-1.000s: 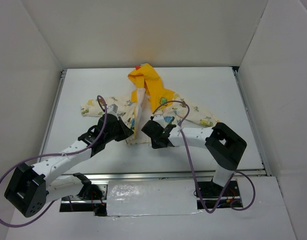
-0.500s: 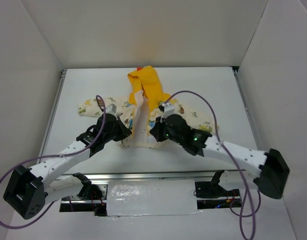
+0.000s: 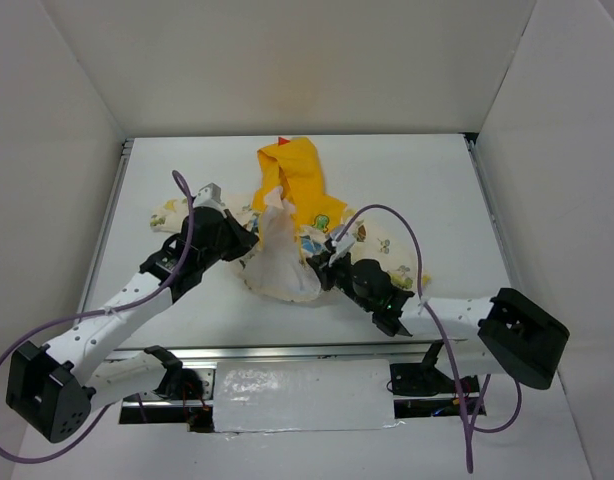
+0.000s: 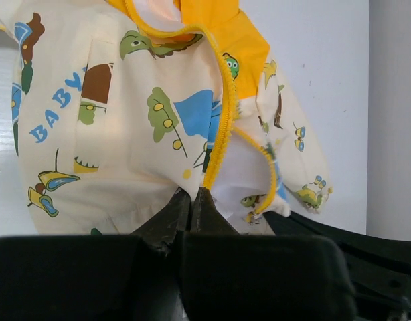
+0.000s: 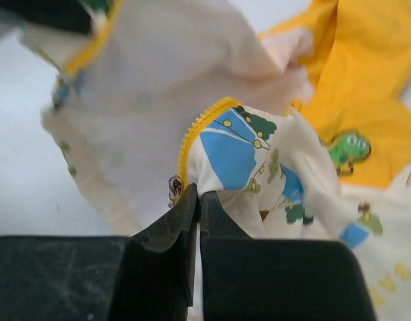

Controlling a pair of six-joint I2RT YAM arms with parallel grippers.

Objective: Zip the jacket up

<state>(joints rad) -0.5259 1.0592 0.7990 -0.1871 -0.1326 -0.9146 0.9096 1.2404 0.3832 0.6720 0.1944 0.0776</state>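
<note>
the jacket [image 3: 322,212] lies mid-table with its hood [image 3: 297,170] toward the far side, front open, while the left gripper [image 4: 192,198] and right gripper [image 5: 198,195] each pinch a front panel's near end beside the yellow zip teeth [image 4: 219,134], likely to bring both halves together.

White table [image 3: 437,180] w/ white walls [image 3: 287,60]
</note>
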